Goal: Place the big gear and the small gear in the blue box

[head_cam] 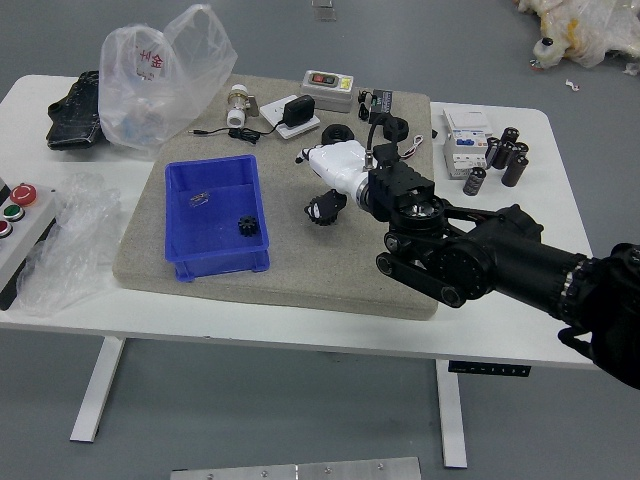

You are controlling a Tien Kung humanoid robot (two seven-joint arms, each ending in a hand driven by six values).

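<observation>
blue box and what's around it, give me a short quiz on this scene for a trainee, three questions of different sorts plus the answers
1. True or false: the small gear is inside the blue box.
2. Where is the big gear?
a) in the blue box
b) on the mat, to the right of the box in the picture
c) on the plastic bag
3. Fill in: the hand over the mat is the robot's ____ hand.

Key: 1 true; 2 b; 3 right
</observation>
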